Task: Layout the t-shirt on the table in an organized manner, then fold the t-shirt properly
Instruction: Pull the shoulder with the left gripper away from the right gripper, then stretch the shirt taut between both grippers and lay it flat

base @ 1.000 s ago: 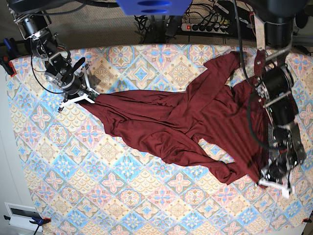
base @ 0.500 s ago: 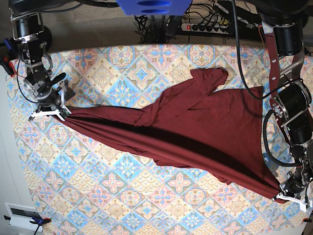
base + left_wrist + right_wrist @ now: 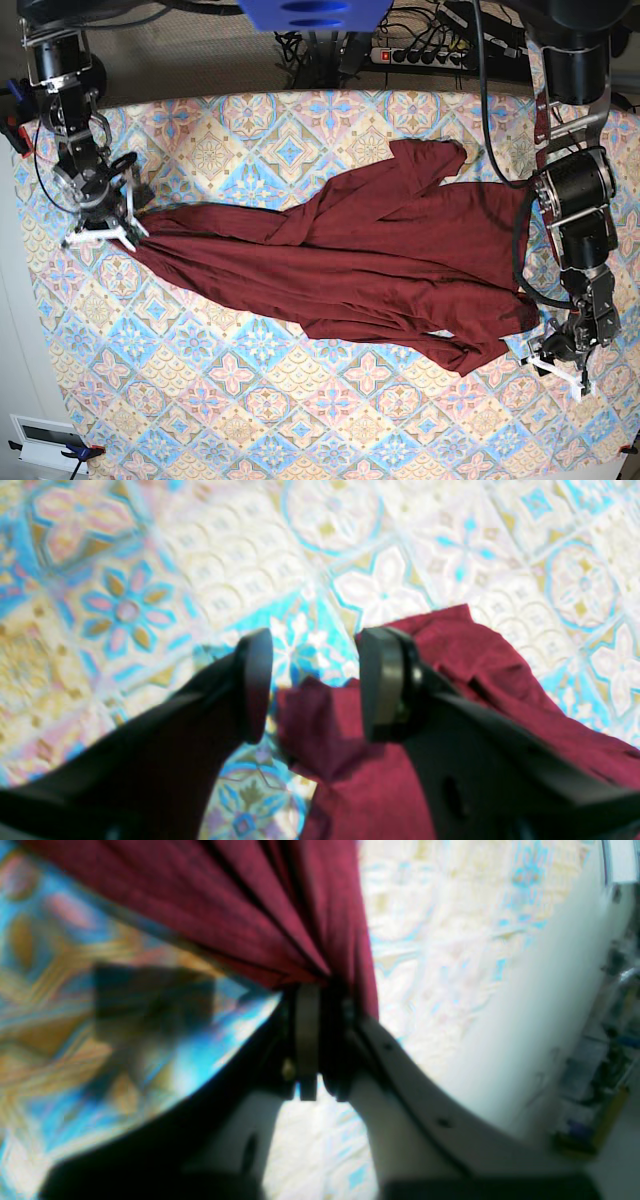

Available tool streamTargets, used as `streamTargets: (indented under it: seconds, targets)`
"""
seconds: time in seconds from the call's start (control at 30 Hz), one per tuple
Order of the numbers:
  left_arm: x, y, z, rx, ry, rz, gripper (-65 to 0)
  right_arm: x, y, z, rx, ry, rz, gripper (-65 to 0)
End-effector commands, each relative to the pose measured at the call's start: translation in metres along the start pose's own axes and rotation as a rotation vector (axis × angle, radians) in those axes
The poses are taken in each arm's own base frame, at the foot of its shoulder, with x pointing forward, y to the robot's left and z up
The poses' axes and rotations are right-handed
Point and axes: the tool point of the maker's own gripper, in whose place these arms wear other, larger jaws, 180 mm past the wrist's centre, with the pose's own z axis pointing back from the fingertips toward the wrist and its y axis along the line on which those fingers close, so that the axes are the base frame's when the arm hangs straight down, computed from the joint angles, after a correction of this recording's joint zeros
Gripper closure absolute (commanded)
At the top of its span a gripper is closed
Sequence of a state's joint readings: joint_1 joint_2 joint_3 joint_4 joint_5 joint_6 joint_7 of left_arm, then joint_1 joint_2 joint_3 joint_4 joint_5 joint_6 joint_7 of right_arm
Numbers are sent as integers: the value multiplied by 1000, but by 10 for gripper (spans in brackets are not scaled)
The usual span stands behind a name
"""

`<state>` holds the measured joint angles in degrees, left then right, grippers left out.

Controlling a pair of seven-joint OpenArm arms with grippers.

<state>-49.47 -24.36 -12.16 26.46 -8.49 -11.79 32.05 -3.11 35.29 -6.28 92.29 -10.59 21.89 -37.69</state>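
Note:
The dark maroon t-shirt lies slack and wrinkled across the patterned table, running from the left edge to the lower right. At the table's left side my right gripper is shut on a bunched end of the t-shirt; the folds gather between its fingers. My left gripper hovers at the lower right, open. In the left wrist view its jaws stand wide apart over a loose corner of the t-shirt that lies on the table, not gripped.
A power strip with cables runs behind the table's far edge. A blue mount hangs over the top middle. Clamps grip the left table edge, and a white box sits on the floor at the lower left.
The t-shirt was stretched taut between both grippers; now it has sagged onto the table. My left gripper opened, let go of its corner and drew up-left. The right gripper keeps its hold.

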Motion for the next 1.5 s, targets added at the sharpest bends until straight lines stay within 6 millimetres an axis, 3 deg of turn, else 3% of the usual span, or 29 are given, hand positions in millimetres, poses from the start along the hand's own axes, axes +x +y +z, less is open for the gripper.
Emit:
streamTargets:
  seconds: [0.0, 0.1, 0.2, 0.33, 0.53, 0.67, 0.83, 1.0, 1.13, 1.2, 1.33, 1.47]
  targets:
    - [22, 1, 7, 3, -45, -3, -278, 21, -21, 2, -56, -51, -12, -88]
    - [3, 10, 16, -1, 14, 0, -263, 41, -27, 1, -71, -82, -44, -149]
    - [-19, 12, 44, -42, 10, -7, -243, 45, -26, 2, -71, -93, -45, -172]
    - [-51, -1, 82, -86, -9, -114, -227, 44, -24, 2, -68, -90, -44, -172]
    - [-126, -14, 120, -151, 106, -199, -228, 25, 2, 1, -16, -54, -36, -172]
    - [-168, -2, 125, -137, 213, -203, -229, 21, 10, 1, -1, -46, -32, -172]
    - [-189, 20, 133, -99, 250, -162, -230, 20, 9, 1, -3, -46, -34, -172]
    - [-202, 12, 131, -112, 266, -124, -230, 25, 8, 4, -8, -55, -35, -172]
    - [-229, 15, 123, -111, 336, -76, -233, 36, 20, 12, 7, -92, -47, -172]
    - [-245, 16, 118, -111, 376, -38, -253, 33, 19, 11, 1, -78, -88, -172]
    - [-257, 18, 115, -109, 406, -20, -306, 31, 12, 12, -25, -78, -161, -175]
    - [-268, 1, 114, -147, 440, -71, -294, 32, 11, 11, -28, -77, -168, -175]
